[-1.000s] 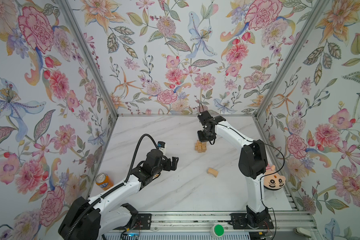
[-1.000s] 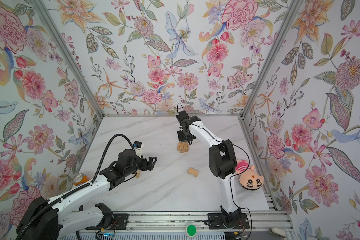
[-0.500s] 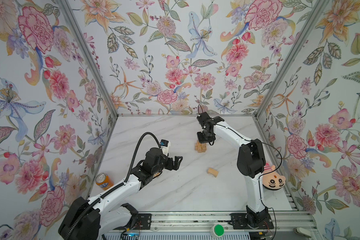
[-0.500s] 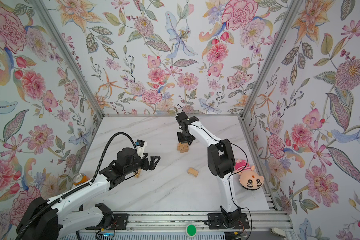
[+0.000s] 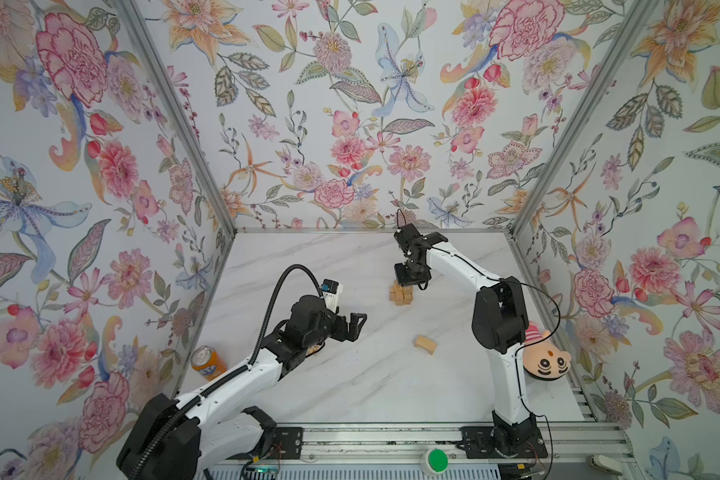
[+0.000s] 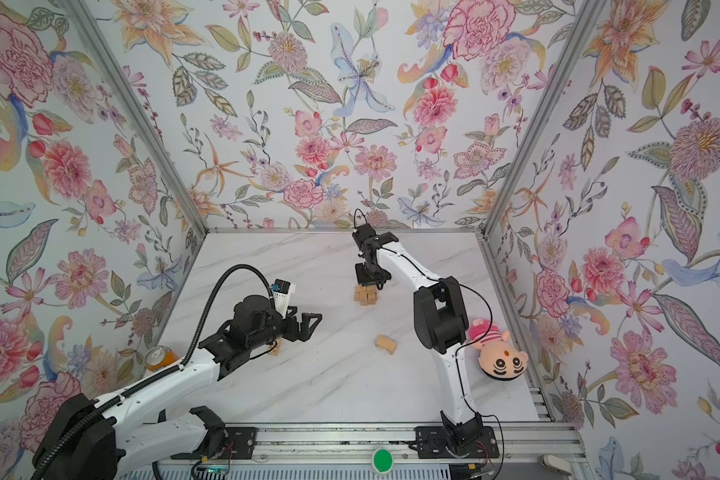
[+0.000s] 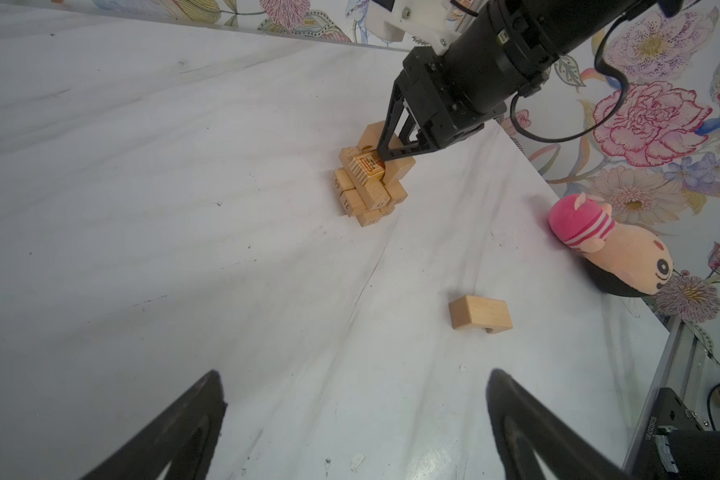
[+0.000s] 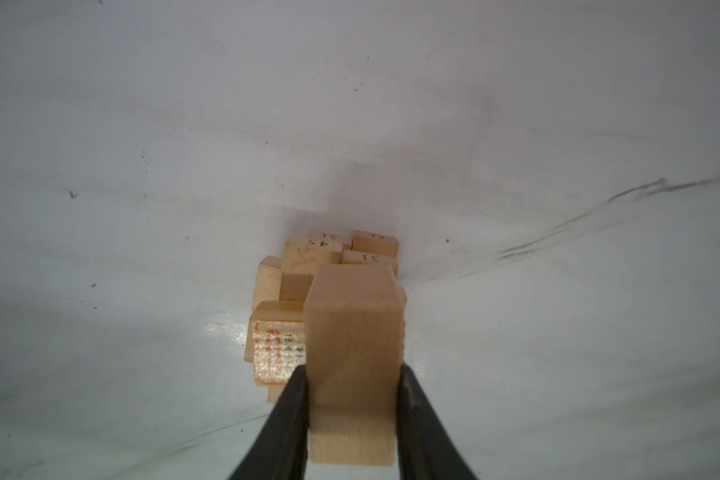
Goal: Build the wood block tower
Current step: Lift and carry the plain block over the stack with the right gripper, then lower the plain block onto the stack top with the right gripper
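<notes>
Just below centre in both top views, the tower [image 5: 400, 294] of tan wood blocks stood on the white marble tabletop [image 5: 350, 395], a compact stack in crossed layers. The right gripper [image 5: 408, 283] hung directly over it, pointing down. In the right wrist view its jaws were closed narrow on the sides of a plain held block [image 8: 354, 353]. The block was carried lengthwise above the stack, apparently so it could be lowered onto the top layer beside a printed block [image 7: 366, 167] with orange and dark markings. Whether the held block already touched the tower could not be told.

At centre left of the top views, the left gripper [image 5: 352, 326] hovered low over bare tabletop. Its jaws were spread fully and held nothing, probably to keep clear of the stack. A loose block [image 5: 425, 345] lay alone below and right of the tower, well apart from it, likely the next to fetch. Another tan piece [image 6: 276, 348] showed partly beneath the left arm and seemed to be a block too.

An orange soda can [image 5: 208, 362] stood upright at the lower left edge, its contents unseen. A pink striped plush doll [image 5: 543, 361] lay at the right edge behind the right arm. No tray, box or bin was in view.
</notes>
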